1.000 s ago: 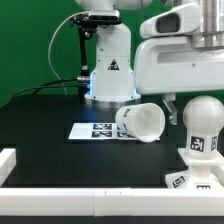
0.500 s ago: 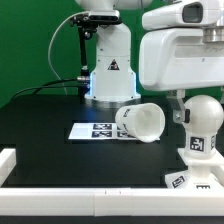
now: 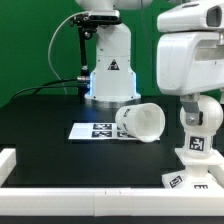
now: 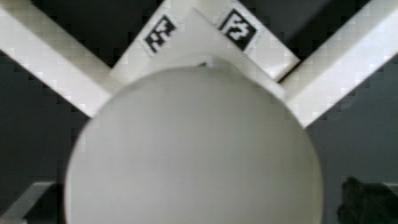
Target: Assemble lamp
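The round white plastic bulb (image 3: 201,116) stands upright on its neck, seated on the blocky white plastic base (image 3: 200,172) at the exterior view's right edge, on the black table (image 3: 50,120). The robot's two-finger gripper (image 3: 192,102) hangs directly over the bulb's crown, one dark finger showing just beside its upper curve. The jaws are spread. In the wrist view the bulb (image 4: 196,150) fills most of the picture, with white bars of the base (image 4: 134,50) showing behind it. The white truncated-cone shade (image 3: 141,122) lies on its side, well apart from the gripper, its narrow end overlapping the flat marker board (image 3: 90,130). One bulb, one base, one shade.
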`<state>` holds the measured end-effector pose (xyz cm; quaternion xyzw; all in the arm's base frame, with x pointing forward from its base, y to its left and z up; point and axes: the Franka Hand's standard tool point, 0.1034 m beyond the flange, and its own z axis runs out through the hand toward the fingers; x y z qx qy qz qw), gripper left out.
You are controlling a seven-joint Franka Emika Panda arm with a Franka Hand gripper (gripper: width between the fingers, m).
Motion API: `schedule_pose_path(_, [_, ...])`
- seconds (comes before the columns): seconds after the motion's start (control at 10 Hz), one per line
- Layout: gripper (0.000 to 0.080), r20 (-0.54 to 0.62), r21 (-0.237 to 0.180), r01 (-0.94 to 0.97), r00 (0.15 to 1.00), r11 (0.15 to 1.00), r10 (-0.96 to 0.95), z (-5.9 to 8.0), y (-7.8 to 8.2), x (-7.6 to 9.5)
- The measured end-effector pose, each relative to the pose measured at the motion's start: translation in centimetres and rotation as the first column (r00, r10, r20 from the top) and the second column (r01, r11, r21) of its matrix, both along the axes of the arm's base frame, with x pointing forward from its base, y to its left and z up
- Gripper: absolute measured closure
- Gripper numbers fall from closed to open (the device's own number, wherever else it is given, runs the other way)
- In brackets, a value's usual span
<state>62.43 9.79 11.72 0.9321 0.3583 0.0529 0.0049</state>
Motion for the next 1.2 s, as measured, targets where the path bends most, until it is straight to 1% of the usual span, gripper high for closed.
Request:
schedule_pose_path(0.1, [0.0101, 0.000, 0.000, 0.003, 1.000, 1.000, -0.003, -0.01, 0.00, 0.00])
schedule_pose_path(0.2, [0.0218, 0.000, 0.000, 0.003, 1.000, 1.000, -0.003, 0.00, -0.01, 0.01])
schedule_pose_path(0.3, [0.0232, 0.000, 0.000, 0.003, 1.000, 1.000, -0.003, 0.00, -0.03, 0.02])
schedule_pose_path(0.7, [0.0232, 0.002, 0.006, 0.047, 0.999, 0.999, -0.047, 0.00, -0.07, 0.07])
schedule_pose_path(0.8, [0.0232, 0.013, 0.024, 0.163, 0.987, 0.986, -0.163, 0.02, -0.15, 0.30])
schedule_pose_path(0.9, [0.0232, 0.010, 0.043, 0.297, 0.955, 0.954, -0.298, 0.05, -0.20, 0.39])
schedule_pose_path(1.0, [0.0229, 0.019, 0.073, 0.424, 0.904, 0.903, -0.427, 0.00, -0.25, 0.56])
schedule_pose_path(1.1, [0.0229, 0.015, 0.116, 0.539, 0.839, 0.834, -0.544, 0.05, -0.50, 0.78])
schedule_pose_path(1.2, [0.0229, -0.023, 0.148, 0.673, 0.735, 0.725, -0.677, 0.16, -0.81, 0.92])
